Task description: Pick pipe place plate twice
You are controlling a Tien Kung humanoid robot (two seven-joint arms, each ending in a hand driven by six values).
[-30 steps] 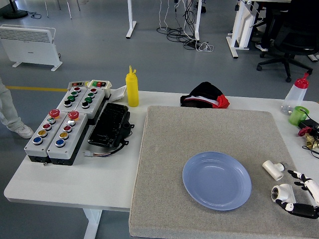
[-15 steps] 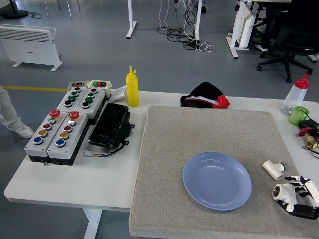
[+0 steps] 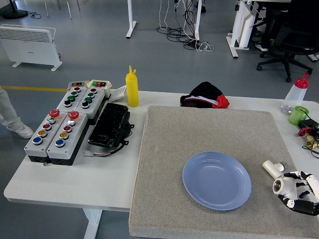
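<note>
A round blue plate (image 3: 217, 180) lies on the grey mat (image 3: 199, 134), with nothing in it. To its right a short white pipe fitting (image 3: 273, 168) lies on the mat. Just below that, at the right edge, my right hand (image 3: 295, 188) has its fingers curled around a second white pipe piece (image 3: 279, 185), whose open end faces the camera. The hand sits a little right of the plate's rim. My left hand does not appear in the head view.
Left of the mat sit four grey button boxes (image 3: 62, 124), a black device (image 3: 109, 124) and a yellow squeeze bottle (image 3: 132, 88). A black-and-red cloth (image 3: 205, 95) lies at the far edge. A green cup (image 3: 298, 115) and clear bottle (image 3: 296, 92) stand at far right.
My right hand's fingers have closed around the lower white pipe piece, and hand and pipe have shifted slightly up.
</note>
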